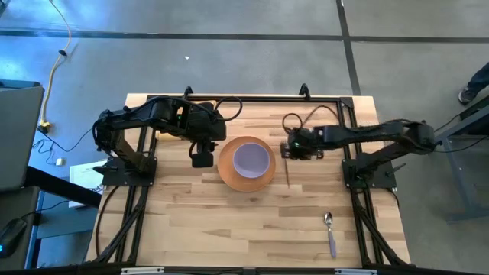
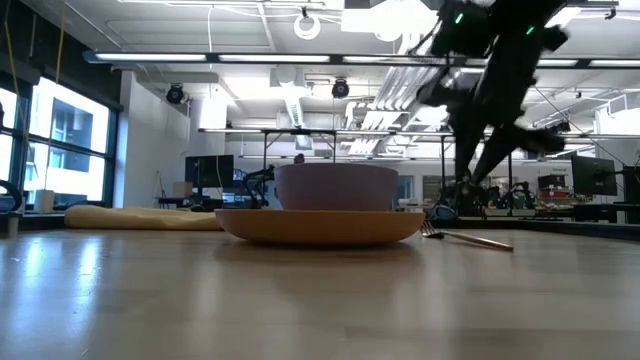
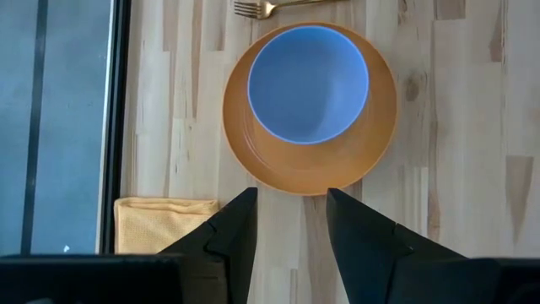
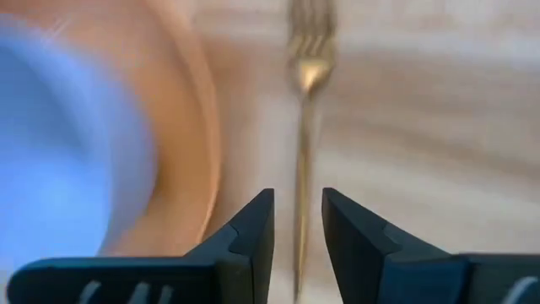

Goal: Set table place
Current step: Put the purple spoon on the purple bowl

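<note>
An orange plate lies at the middle of the table, and a pale blue bowl stands on it. A gold fork lies flat on the wood just right of the plate, also in the low view. My right gripper is open above the fork's handle, one finger on each side of it. My left gripper is open, hovering just left of the plate's rim.
A silver spoon lies near the table's near right corner. A folded yellow napkin lies flat by my left gripper, toward the far edge; my left arm covers it in the high view. Bare wood stretches along the near side.
</note>
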Action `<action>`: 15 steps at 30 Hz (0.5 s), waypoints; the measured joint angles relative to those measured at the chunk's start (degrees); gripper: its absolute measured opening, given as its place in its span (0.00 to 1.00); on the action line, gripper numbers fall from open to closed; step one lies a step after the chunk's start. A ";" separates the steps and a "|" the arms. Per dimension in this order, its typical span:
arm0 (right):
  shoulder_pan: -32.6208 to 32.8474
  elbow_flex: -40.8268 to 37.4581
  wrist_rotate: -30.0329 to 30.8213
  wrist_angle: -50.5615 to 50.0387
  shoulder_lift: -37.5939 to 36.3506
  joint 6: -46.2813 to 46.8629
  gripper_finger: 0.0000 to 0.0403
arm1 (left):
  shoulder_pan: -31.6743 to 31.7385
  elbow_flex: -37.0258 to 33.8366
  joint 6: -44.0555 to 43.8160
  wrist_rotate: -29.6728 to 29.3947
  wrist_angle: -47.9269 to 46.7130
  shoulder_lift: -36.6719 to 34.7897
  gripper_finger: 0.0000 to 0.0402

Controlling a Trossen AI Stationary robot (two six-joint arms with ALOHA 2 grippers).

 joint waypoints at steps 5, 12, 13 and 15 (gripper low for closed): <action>8.46 0.04 -1.74 -7.17 -10.67 4.02 0.23 | 0.00 0.00 0.00 0.42 0.00 0.00 0.32; 27.64 0.11 -5.64 -9.24 -16.86 18.88 0.23 | 0.00 0.00 0.00 0.41 0.02 0.00 0.32; 30.35 0.11 -7.60 -9.44 -16.82 20.48 0.23 | 0.00 0.00 0.00 0.41 0.03 0.00 0.32; 35.34 0.11 -10.76 -10.41 -16.73 24.48 0.23 | 0.00 0.00 0.00 0.39 0.04 0.00 0.32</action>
